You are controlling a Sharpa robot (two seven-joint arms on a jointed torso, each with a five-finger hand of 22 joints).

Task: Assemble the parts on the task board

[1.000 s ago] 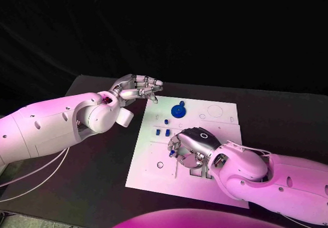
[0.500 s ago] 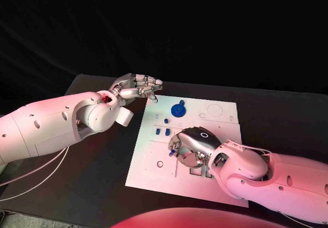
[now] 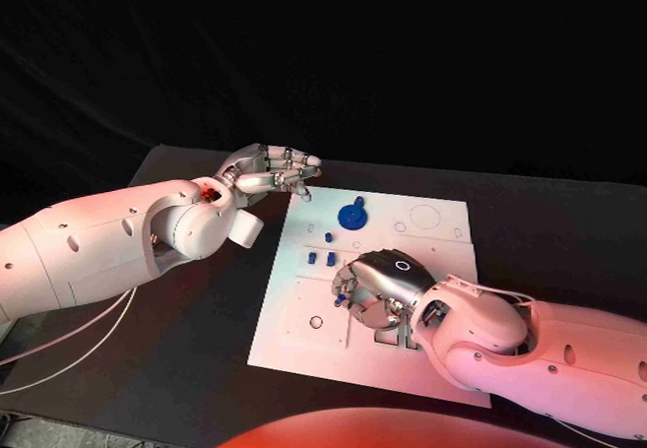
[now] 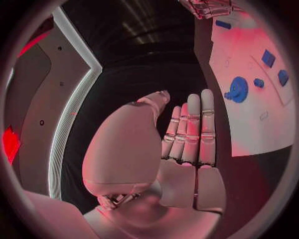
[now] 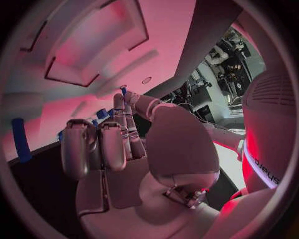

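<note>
The left hand (image 3: 272, 173) hovers off the far left corner of the white board (image 3: 306, 328), holding nothing, its fingers straight and close together in the left wrist view, with the blue gear (image 3: 352, 217) just to its right. Further right, the right hand (image 3: 379, 289) hovers over the board's middle, a small blue piece (image 3: 338, 300) at its fingertips; whether it grips the piece I cannot tell. Best to press gently and squarely, keeping clear of the small blue blocks (image 3: 321, 257) just beyond its fingers.
</note>
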